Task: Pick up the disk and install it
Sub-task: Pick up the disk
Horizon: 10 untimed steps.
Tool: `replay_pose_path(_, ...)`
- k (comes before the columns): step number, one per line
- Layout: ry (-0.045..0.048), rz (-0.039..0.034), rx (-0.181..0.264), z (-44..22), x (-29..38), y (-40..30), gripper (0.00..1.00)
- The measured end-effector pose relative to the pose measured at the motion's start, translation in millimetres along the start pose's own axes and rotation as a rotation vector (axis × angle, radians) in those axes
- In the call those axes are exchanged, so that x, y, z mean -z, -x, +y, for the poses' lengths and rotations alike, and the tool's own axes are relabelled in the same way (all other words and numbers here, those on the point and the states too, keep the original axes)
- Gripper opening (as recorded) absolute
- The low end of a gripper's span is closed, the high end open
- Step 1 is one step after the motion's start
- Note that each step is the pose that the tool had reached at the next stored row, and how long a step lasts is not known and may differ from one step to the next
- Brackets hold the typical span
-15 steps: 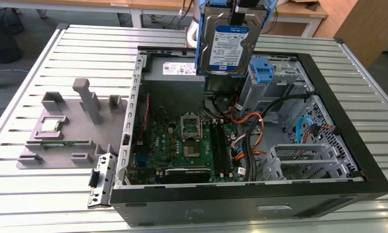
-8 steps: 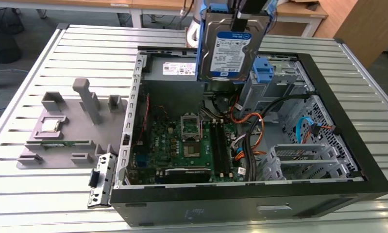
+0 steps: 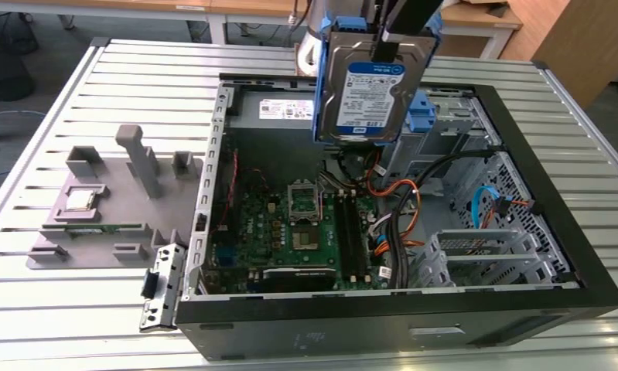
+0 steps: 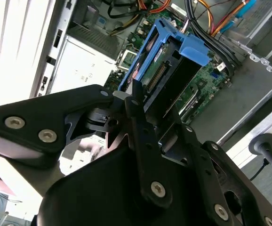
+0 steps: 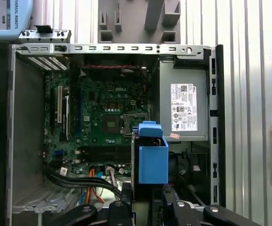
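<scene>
Exterior view, taken from its left to its right: one grey stand (image 3: pixel 102 224) sits on the slatted metal table (image 3: pixel 40 325), well apart from the work, with one small square chip (image 3: pixel 79 200) lying in a pocket. It looks like a holder that keeps spare parts in known places. Next comes one open computer case (image 3: pixel 391 325), laid on its side with the cover off so the inside can be reached from above. Its one green circuit board (image 3: pixel 288 224) lies flat on the case floor, and one grey power supply (image 3: pixel 272 112) sits against the far wall. Above the far part of the case hangs the one disk (image 3: pixel 376 89), upright, label toward the camera, clear of the board beneath. The gripper (image 3: pixel 388 48) pinches it from above, and the second wrist view shows its fingers (image 4: pixel 138 117) pressed against the disk's flat faces. I judge the upright hold suits entering a narrow bay edge-first. Just beside the disk, toward the exterior view's right, one bare blue bracket (image 3: pixel 423 116) stands by the metal drive bays (image 3: pixel 463 116). A bundle of orange and black cables (image 3: pixel 401 197) loops below. Farthest right is one perforated metal cage (image 3: pixel 494 247).
</scene>
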State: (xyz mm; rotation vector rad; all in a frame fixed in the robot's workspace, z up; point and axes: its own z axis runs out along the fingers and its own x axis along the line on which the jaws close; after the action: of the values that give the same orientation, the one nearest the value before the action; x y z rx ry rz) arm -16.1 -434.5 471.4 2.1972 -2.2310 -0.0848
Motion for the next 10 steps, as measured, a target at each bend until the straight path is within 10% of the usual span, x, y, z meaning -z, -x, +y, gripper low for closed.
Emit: replay_pose_path(10,-0.0002,0.0079,0.0,-0.5,0.8,-25.8,0.35)
